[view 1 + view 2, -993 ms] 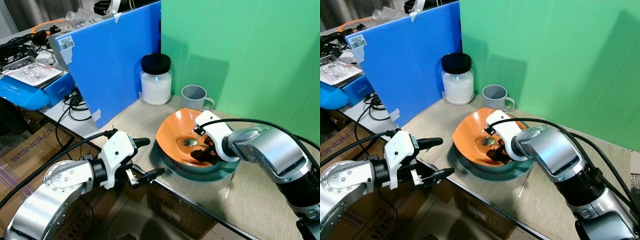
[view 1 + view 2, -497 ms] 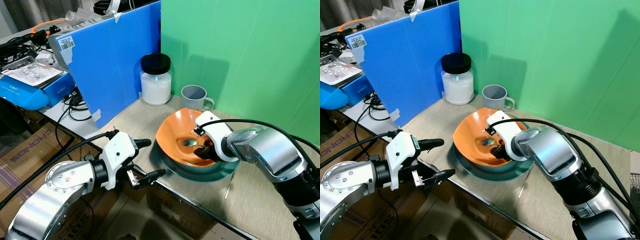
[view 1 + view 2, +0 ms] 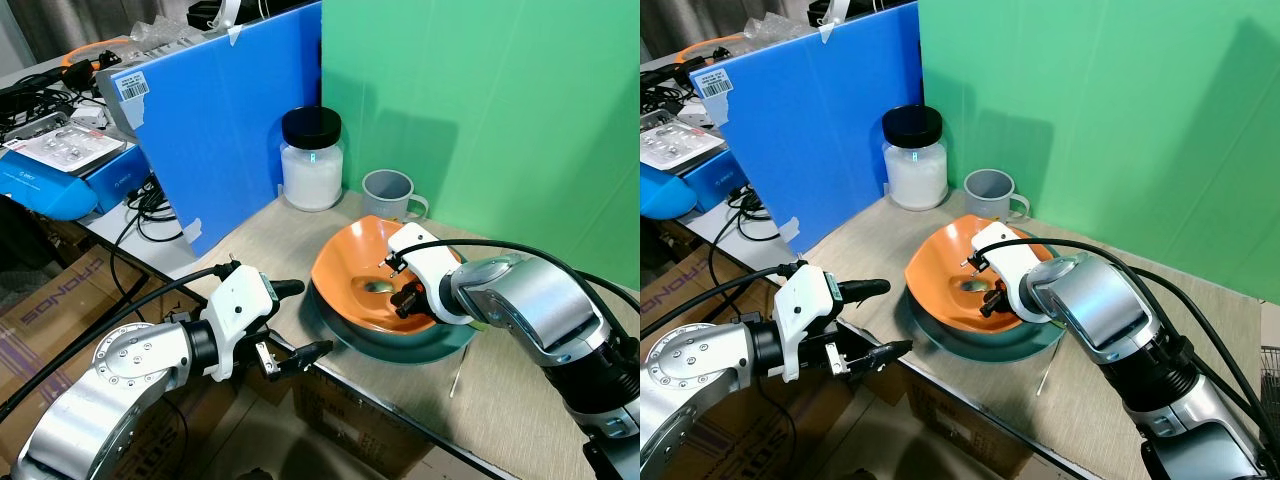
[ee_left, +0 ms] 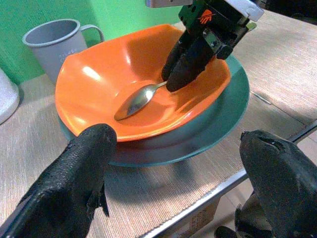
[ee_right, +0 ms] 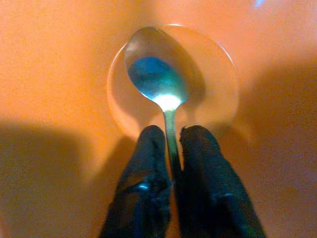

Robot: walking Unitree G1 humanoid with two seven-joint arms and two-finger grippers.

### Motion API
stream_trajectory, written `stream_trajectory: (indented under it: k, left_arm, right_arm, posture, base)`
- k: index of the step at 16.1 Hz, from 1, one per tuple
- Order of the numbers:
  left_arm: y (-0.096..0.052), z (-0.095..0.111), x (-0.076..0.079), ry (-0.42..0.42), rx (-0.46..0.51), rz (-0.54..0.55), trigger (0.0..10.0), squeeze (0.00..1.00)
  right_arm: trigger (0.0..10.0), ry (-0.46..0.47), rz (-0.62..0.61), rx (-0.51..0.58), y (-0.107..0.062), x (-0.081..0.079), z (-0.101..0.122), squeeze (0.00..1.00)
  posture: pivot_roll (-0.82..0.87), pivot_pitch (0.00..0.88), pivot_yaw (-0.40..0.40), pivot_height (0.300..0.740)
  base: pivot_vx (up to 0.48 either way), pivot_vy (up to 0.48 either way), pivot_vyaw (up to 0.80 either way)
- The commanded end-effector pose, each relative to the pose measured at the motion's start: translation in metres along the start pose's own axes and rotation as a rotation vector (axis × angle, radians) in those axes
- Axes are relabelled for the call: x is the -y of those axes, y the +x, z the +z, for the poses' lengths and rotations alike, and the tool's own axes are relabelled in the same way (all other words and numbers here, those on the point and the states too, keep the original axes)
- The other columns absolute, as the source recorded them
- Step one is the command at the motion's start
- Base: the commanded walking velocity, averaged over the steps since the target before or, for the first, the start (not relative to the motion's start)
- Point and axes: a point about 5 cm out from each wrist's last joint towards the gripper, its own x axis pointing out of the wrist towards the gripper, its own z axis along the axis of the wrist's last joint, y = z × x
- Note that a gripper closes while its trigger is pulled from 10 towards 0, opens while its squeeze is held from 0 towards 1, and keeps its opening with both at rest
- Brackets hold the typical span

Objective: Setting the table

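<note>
At about the same height as earlier, the right gripper point(image 5: 171, 168) pinches the spoon point(image 4: 141, 98) inside the orange bowl point(image 3: 345, 262), placement unfinished; left gripper point(image 3: 290, 320) hangs open.

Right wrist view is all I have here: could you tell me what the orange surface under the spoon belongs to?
Observer: An orange bowl, sitting on a dark green plate.
Operator: Thank you. Is anything standing near it?
Observer: A grey mug stands just behind the bowl, beside a white jar.
Operator: And where is the other arm?
Observer: The left gripper is open off the table's near edge, holding nothing.
</note>
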Motion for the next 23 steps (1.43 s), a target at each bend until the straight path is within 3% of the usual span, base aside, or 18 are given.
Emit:
stream_trajectory:
  k: [1, 6, 9, 13, 18, 19, 21, 22, 23]
  left_arm:
    - [0.0, 0.002, -0.002, 0.02, -0.006, -0.003, 10.0, 0.0]
    - [0.0, 0.001, -0.001, 0.024, -0.008, -0.006, 10.0, 0.0]
    - [0.0, 0.001, -0.001, 0.033, -0.006, -0.004, 10.0, 0.0]
    - [-0.001, 0.006, -0.004, 0.035, 0.035, 0.047, 10.0, 0.0]
    - [0.006, 0.013, -0.004, 0.024, 0.099, 0.145, 10.0, 0.0]
    - [0.01, 0.016, -0.005, 0.02, 0.132, 0.2, 10.0, 0.0]
    - [0.012, 0.021, -0.007, 0.006, 0.174, 0.278, 10.0, 0.0]
    - [0.013, 0.022, -0.008, 0.002, 0.193, 0.336, 10.0, 0.0]
    - [0.012, 0.023, -0.008, -0.001, 0.205, 0.376, 10.0, 0.0]
  right_arm:
    - [0.0, -0.008, -0.005, -0.007, 0.002, -0.002, -0.002, 0.0]
    - [0.0, -0.018, -0.009, 0.002, 0.003, -0.003, 0.0, 0.0]
    - [0.0, -0.007, -0.046, 0.079, -0.006, 0.001, 0.007, 0.0]
    - [0.0, 0.083, -0.048, 0.349, -0.032, 0.005, 0.008, 0.0]
    - [0.0, 0.285, -0.092, 0.703, -0.05, -0.011, -0.005, 0.0]
    - [0.0, 0.359, -0.138, 0.85, -0.058, -0.013, -0.006, 0.0]
    - [0.0, 0.42, -0.231, 0.946, -0.064, -0.011, -0.016, 0.0]
    - [8.2, 0.448, -0.311, 0.978, -0.066, -0.009, -0.025, 0.0]
    - [10.0, 0.448, -0.356, 1.001, -0.068, -0.009, -0.029, 0.0]
  posture:
    - [0.11, 0.0, 0.043, 0.74]
    - [0.11, 0.0, 0.043, 0.74]
    - [0.11, 0.0, 0.045, 0.74]
    - [0.1, 0.0, 0.05, 0.74]
    - [0.08, 0.0, 0.074, 0.74]
    - [0.08, 0.0, 0.081, 0.74]
    - [0.08, 0.0, 0.081, 0.74]
    - [0.08, 0.0, 0.079, 0.74]
    - [0.09, 0.0, 0.076, 0.74]
  base:
    - [0.0, 0.0, 0.0]
    - [0.0, 0.0, 0.0]
    - [0.0, 0.0, 0.0]
    - [0.0, 0.0, 0.0]
    - [0.0, 0.0, 0.0]
    - [0.0, 0.0, 0.0]
    - [0.0, 0.0, 0.0]
    - [0.0, 0.0, 0.0]
    - [0.0, 0.0, 0.0]
